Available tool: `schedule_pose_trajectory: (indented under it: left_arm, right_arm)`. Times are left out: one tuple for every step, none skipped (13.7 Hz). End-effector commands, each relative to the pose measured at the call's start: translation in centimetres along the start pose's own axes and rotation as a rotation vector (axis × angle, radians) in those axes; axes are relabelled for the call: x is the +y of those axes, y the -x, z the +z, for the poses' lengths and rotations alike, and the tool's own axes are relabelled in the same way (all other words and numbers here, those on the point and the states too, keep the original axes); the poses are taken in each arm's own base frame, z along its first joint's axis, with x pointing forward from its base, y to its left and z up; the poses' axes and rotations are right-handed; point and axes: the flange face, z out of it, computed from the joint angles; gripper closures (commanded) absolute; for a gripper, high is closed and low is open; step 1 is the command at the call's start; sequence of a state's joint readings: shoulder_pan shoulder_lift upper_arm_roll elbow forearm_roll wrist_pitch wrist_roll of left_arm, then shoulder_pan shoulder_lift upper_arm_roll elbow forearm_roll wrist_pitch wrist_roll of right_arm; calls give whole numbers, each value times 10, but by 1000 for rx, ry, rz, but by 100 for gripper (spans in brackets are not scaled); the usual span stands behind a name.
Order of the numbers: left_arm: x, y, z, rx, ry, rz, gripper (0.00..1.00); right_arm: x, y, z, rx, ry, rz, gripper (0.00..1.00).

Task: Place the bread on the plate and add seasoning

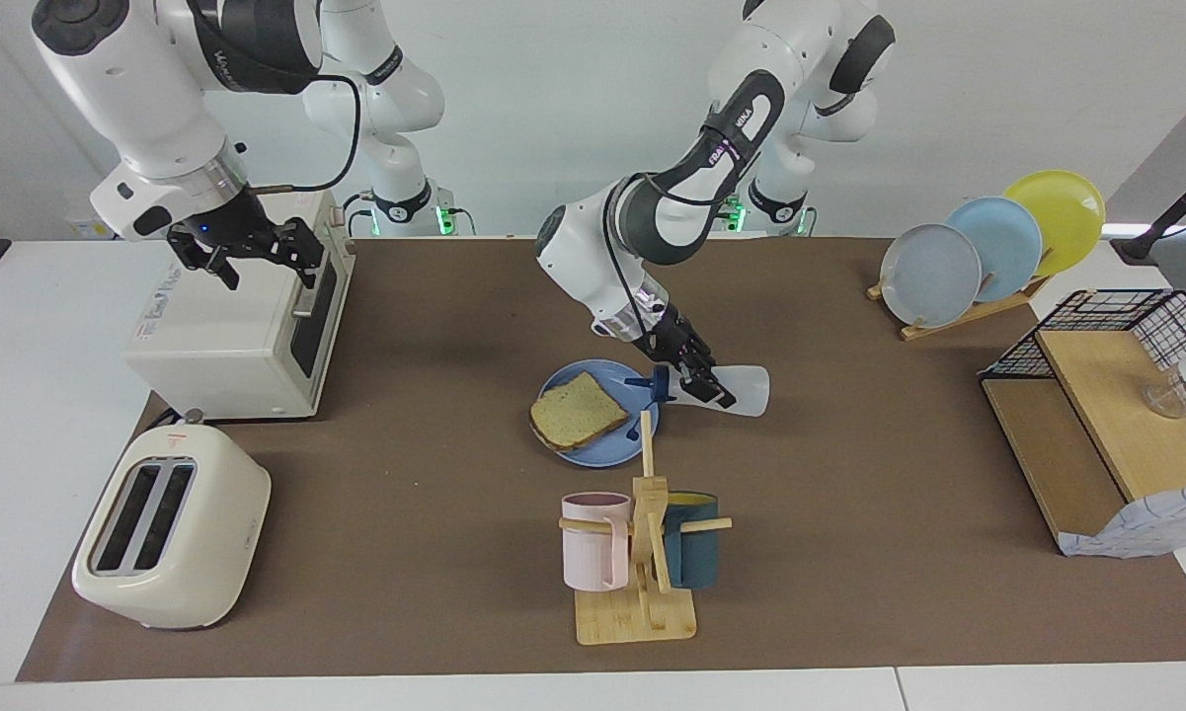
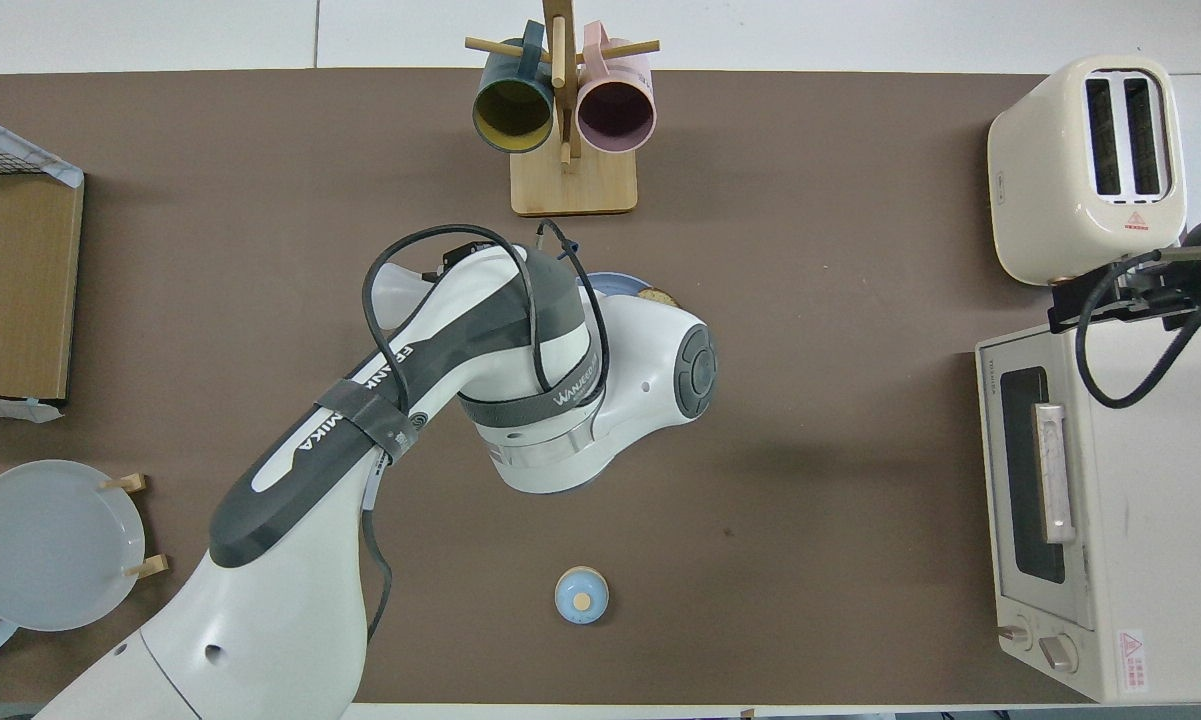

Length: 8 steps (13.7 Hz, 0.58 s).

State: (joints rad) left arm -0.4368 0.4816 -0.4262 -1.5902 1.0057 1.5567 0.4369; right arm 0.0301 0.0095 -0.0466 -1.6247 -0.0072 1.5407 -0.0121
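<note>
The bread [image 1: 578, 411] lies on the plate [image 1: 614, 450]. My left gripper [image 1: 696, 380] clamps the seasoning bottle [image 1: 729, 388], tipped sideways, cap over the plate's rim; shaking remains. My right gripper [image 1: 247, 252] waits open over the toaster oven [image 1: 227, 336].

A: Legible text? "FRANKA" on the left arm [image 2: 360, 395] dark link; "WANJEED" on its wrist strap [image 2: 575, 385].
B: Confirmed; red warning triangle on the toaster [image 2: 1138, 217]; red sticker on the oven [image 2: 1130, 646], wording unreadable.

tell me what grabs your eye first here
The left tool holds the seasoning bottle tipped on its side, cap toward the blue plate mid-table, where the bread lies. The right tool waits open over the toaster oven at its end.
</note>
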Motion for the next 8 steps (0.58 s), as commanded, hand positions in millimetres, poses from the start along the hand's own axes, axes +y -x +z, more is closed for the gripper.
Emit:
schedule_pose_trajectory:
  left_arm:
    - [-3,-1,-3,-56,-44,-19,100]
    - [-3,-4,0,-61,-53,-17,100]
    - [-3,-7,5,-68,-52,-13,100]
    - [-2,-13,9,-82,-68,-4,100]
    - [4,-36,22,-130,-78,7,100]
    - [-4,-47,22,-147,-77,-29,100]
    - [-12,-49,21,-141,-74,-49,100]
    - [-10,-57,23,-148,-84,-39,100]
  right_arm:
    - [9,4,0,7,11,-3,0]
    - [18,3,-3,18,8,14,0]
    - [28,5,-6,22,-1,32,0]
    - [27,6,-7,26,-2,32,0]
    - [27,6,-8,29,-2,31,0]
    - [28,6,-8,29,-2,29,0]
    - [28,6,-8,29,-2,28,0]
    - [27,6,-8,27,-2,29,0]
